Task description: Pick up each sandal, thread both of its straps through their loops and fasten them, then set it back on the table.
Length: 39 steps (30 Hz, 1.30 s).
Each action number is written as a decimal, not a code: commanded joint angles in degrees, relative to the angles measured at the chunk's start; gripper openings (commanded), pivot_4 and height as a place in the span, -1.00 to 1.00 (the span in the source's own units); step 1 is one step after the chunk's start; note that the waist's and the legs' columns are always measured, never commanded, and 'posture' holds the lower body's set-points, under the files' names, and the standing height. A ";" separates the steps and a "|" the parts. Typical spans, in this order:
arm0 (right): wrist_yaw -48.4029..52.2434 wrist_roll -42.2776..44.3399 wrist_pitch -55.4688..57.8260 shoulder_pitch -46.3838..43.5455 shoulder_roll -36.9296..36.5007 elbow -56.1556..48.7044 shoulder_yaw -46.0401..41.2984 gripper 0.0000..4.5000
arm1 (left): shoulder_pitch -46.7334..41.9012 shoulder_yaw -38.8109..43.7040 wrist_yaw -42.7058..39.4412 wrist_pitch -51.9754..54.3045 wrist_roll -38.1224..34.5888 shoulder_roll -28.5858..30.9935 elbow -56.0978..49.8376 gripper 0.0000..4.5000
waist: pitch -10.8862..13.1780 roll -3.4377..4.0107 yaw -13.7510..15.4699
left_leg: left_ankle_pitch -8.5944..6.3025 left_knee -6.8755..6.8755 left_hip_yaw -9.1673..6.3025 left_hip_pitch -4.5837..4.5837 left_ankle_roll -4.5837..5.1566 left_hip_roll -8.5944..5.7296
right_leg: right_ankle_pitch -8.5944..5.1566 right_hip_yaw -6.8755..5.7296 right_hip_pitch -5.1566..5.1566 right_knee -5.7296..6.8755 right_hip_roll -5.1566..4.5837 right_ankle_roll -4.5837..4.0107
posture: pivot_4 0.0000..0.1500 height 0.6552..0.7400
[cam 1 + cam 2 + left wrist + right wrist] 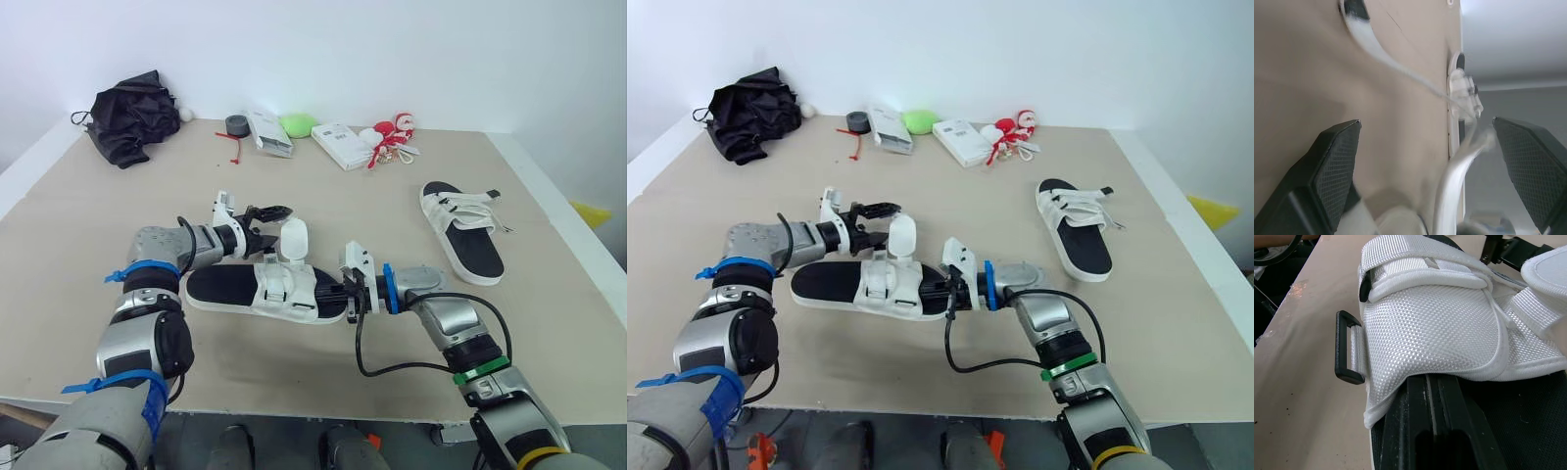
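Note:
The near sandal (257, 292), black footbed with white straps, lies flat on the table in front of me. One of its straps (294, 238) stands up, unfastened. My left gripper (270, 215) is open just beside that raised strap, and the strap (1457, 176) shows between its spread fingers (1334, 166). My right gripper (346, 294) is shut, its fingers (1432, 426) pressed together under the woven upper (1430, 328). A black loop (1347, 355) sticks out from the upper's side. A second sandal (462, 228) lies to the right.
Along the table's far edge sit a black bag (132, 122), a grey tape roll (236, 125), two white boxes (269, 132) (338, 144), a green object (299, 124) and a red-and-white bundle (392, 137). The table's near edge (294, 409) runs close under my arms.

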 commanded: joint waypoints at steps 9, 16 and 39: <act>-1.77 -3.09 3.83 4.07 -0.28 2.65 3.46 -1.00 | -7.01 1.55 -2.66 -11.31 4.77 -3.45 9.53 0.87 | 0.01 0.01 -0.33 | -0.02 -0.10 0.00 0.00 -0.03 0.00 | -0.05 0.01 -0.03 0.00 0.03 0.03 | 1.00 0.95; -2.02 -3.15 3.69 4.22 -0.32 2.72 3.25 -1.00 | -7.95 2.52 -2.58 -14.04 6.44 -2.56 11.22 -0.35 | 0.01 0.01 -0.33 | -0.03 -0.10 0.00 0.00 -0.06 0.00 | -0.07 0.02 -0.02 0.00 0.03 0.05 | 1.00 0.95; -1.83 -3.20 3.67 4.81 -0.82 2.18 3.18 -1.00 | 22.66 -25.83 -41.63 -27.92 15.32 3.31 -49.43 -0.98 | 0.05 0.31 -0.96 | -0.13 -0.16 0.04 0.07 -0.24 0.02 | -0.17 0.15 0.10 -0.01 0.03 0.05 | 1.00 0.95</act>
